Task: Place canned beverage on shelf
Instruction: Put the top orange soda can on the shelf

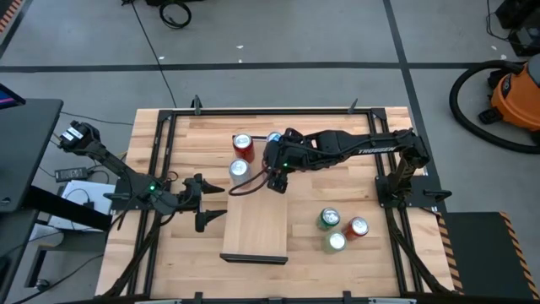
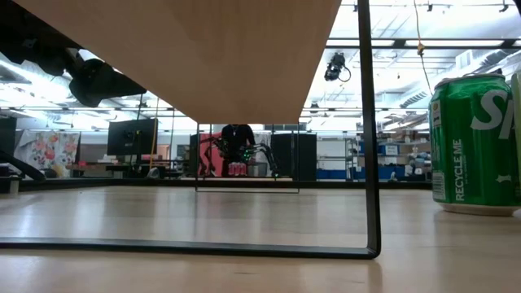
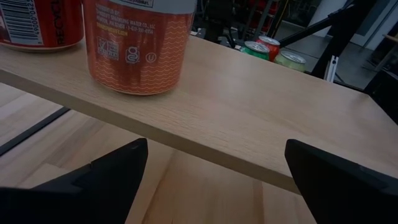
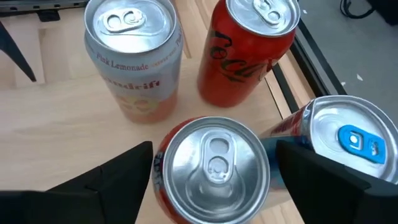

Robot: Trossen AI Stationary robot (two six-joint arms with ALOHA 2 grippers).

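The shelf (image 1: pixel 255 228) is a light-wood board raised on thin black legs (image 2: pixel 371 138). At its far end stand a red can (image 4: pixel 249 50), a pink lemonade can (image 4: pixel 134 68) and a blue-tabbed can (image 4: pixel 348 140). A fourth can (image 4: pixel 214 165), silver-topped with a red side, stands upright among them. My right gripper (image 4: pixel 214 171) hangs over it from above, open, one finger on either side of it with narrow gaps. In the high view that gripper (image 1: pixel 277 177) hides this can. My left gripper (image 1: pixel 201 203) waits open by the shelf's left edge (image 3: pixel 205 149).
Three more cans stand on the tabletop to the right of the shelf: a green one (image 1: pixel 328 219), a red one (image 1: pixel 358 226) and a pale green one (image 1: pixel 336 241). The near half of the shelf board is bare. Black frame rails (image 1: pixel 270 110) border the table.
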